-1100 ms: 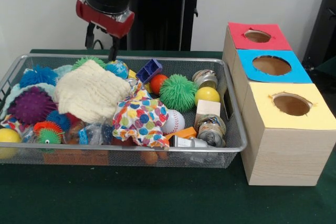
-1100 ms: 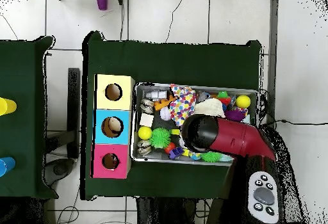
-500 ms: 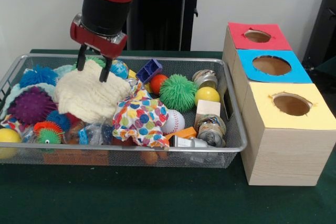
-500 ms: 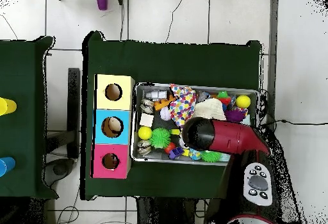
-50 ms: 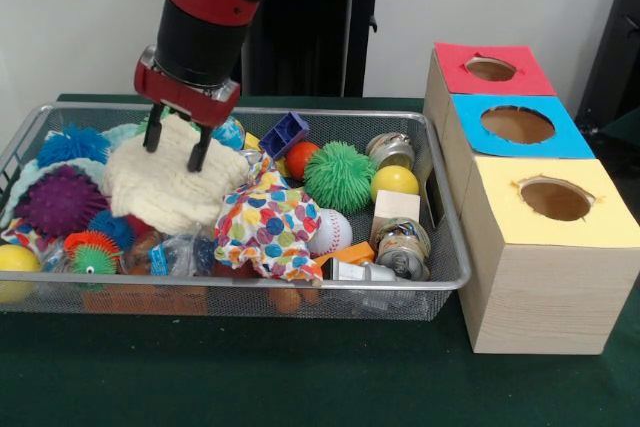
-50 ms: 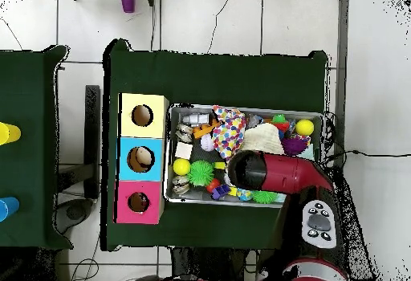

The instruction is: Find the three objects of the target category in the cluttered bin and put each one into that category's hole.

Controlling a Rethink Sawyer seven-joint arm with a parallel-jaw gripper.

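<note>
The gripper (image 5: pixel 176 148) stands spread, its two fingers (image 5: pixel 198 153) pressing down onto the cream knitted cloth (image 5: pixel 170 187) directly beneath it in the wire bin (image 5: pixel 440 237); the polka-dot cloth (image 5: pixel 268 222) lies beside and below; the three holed boxes (image 5: pixel 545 209) stand side by side.

Overhead: arm (image 6: pixel 281 173) hides gripper & part of bin (image 6: pixel 317 116).
</note>
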